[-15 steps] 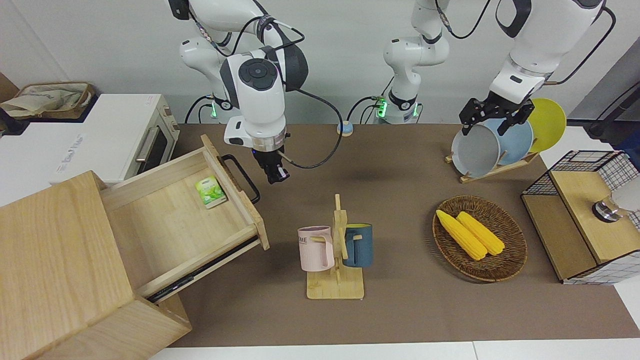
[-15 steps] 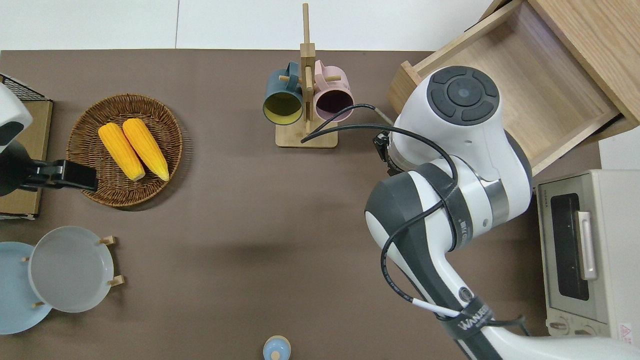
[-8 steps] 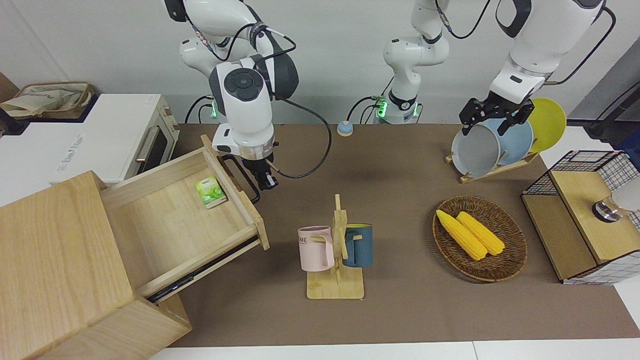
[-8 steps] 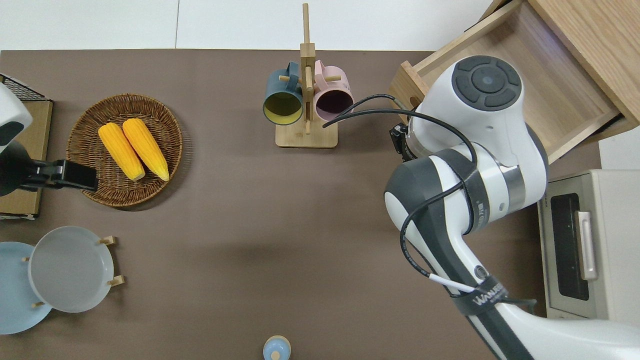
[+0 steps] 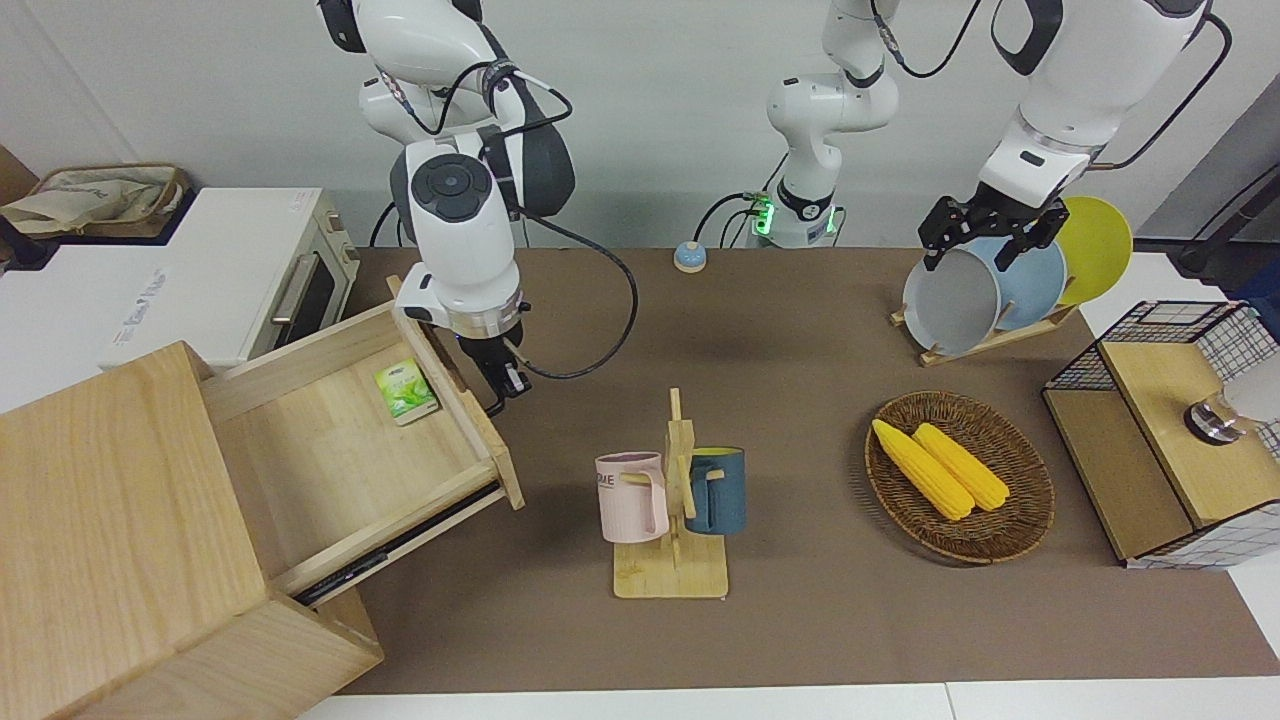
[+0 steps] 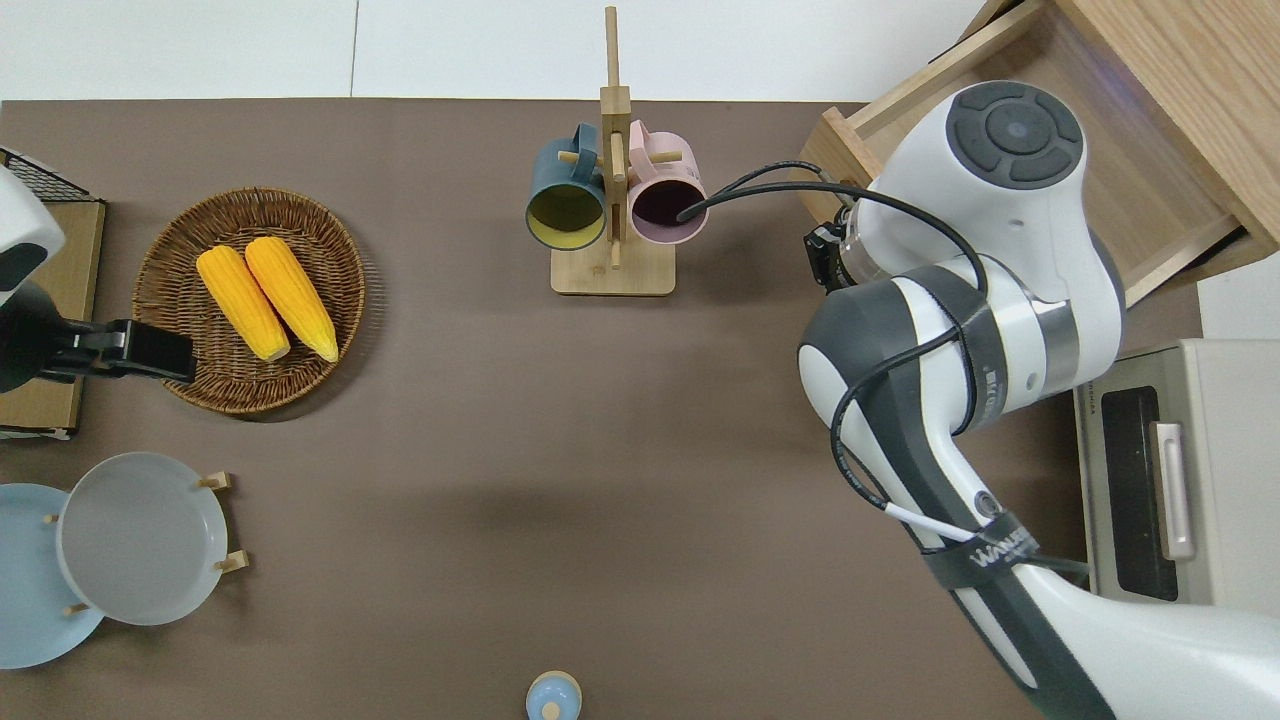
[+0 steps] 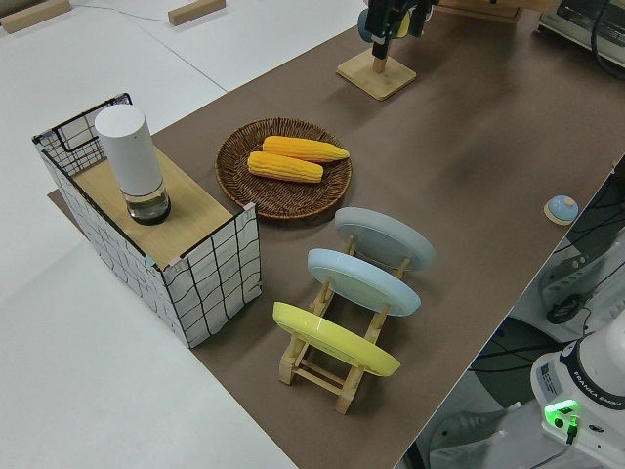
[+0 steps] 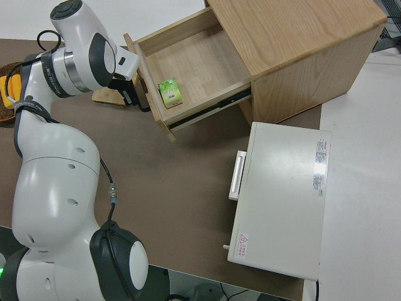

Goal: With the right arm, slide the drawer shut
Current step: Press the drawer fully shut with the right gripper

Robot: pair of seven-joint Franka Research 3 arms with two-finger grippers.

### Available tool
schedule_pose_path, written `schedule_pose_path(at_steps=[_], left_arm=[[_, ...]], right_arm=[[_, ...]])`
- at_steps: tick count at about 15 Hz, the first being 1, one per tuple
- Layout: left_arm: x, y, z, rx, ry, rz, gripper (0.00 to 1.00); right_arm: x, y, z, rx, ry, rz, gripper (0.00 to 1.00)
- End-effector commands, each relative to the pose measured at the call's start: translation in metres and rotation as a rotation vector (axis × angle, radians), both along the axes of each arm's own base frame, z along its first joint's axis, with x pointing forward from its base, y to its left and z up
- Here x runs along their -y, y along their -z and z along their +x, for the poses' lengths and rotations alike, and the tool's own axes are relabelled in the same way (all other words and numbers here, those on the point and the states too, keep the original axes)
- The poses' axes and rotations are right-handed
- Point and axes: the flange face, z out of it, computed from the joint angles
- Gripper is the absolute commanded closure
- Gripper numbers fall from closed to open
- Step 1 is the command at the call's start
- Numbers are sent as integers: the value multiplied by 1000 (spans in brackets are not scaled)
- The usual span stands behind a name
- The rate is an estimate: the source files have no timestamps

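green packet [image 5: 405, 391] in drawer [image 5: 330, 455] (open)

Front camera faces the robots; overhead looks straight down — both share the mug rack [image 5: 672, 500].

Beside the black right gripper [image 5: 497, 378] stood the light-wood drawer [image 5: 350, 455], a green packet [image 5: 405, 391] inside. Away from it hung pink [image 5: 632, 497] and dark-blue [image 5: 716, 490] mugs; yellow corn [image 5: 940, 467] lay in a brown wicker basket [image 5: 1030, 500].
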Motion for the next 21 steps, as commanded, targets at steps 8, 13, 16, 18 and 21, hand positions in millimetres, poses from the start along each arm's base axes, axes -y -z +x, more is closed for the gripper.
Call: schedule_pose_path(at_steps=[8,13,16,18,21], left_arm=[[-1,-3,2,-6,11,16,7],[-1,-3,2,-6,11,16,7],[-1,-3,2,-6,11,16,7],[-1,-3,2,-6,11,16,7],[-1,-4,2,-5,11,16,7]], right_arm=[[105,-1,48,64,22,5,1000],[153,4,59,89,-1,4,1000],[174,-1,62,101,-27,0,1000],[187,-6,65,124,-49,-2,1000],[206,-8,69,158,-33,-1,1000]])
